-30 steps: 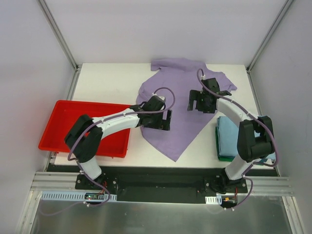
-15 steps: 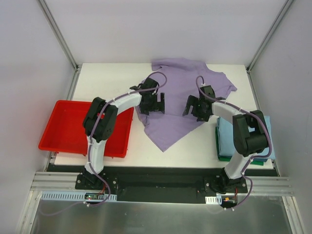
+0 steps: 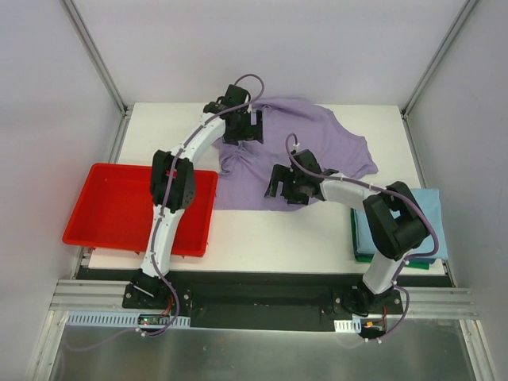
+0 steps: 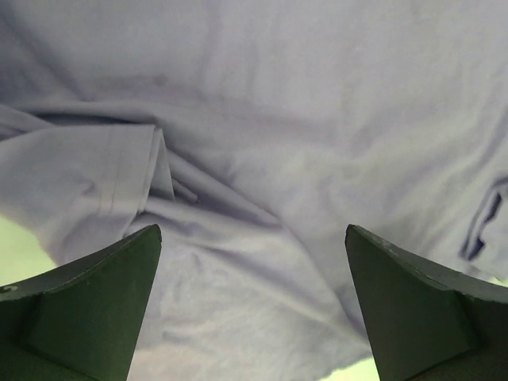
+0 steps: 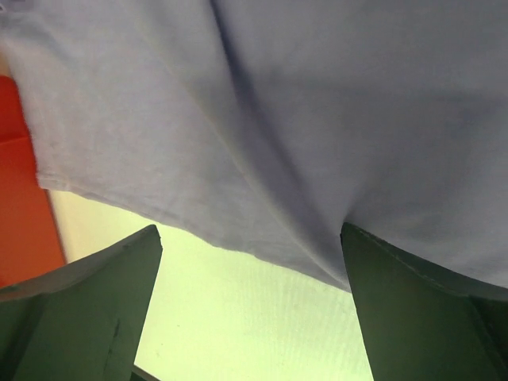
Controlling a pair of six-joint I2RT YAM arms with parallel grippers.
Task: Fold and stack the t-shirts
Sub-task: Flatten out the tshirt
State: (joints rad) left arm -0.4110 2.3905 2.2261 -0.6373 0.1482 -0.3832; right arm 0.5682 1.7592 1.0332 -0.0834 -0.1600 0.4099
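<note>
Near right: blue shirt (image 3: pixel 417 214) is folded and lies on the green shirt (image 3: pixel 359 255). Only a dark strip of green shows at the stack's near and left edges. The right arm's elbow hangs over this stack.

Near left: red tray (image 3: pixel 103 208) on the table (image 3: pixel 270 234), partly over the table's left edge.

Mid-table: right gripper (image 3: pixel 284 184) is at the purple shirt's (image 3: pixel 325 147) near hem. Its wrist view shows the fingers (image 5: pixel 87 302) spread wide with nothing between them. The hem runs across above them over bare table, and the tray's red shows at the left edge. The hem's left end is just beside the tray's rim.

The purple shirt is unfolded and rumpled, spread from table centre to the far edge, with one sleeve out to the right. It is apart from the blue/green stack.

Far: left arm reaches out long, and the left gripper (image 3: pixel 240 127) is over the shirt's far-left part. Its wrist view shows the fingers (image 4: pixel 87 309) wide apart and holding nothing. Creased purple cloth fills that view, with a hemmed flap bunched at the left. Cannot tell whether the tips touch the cloth.
</note>
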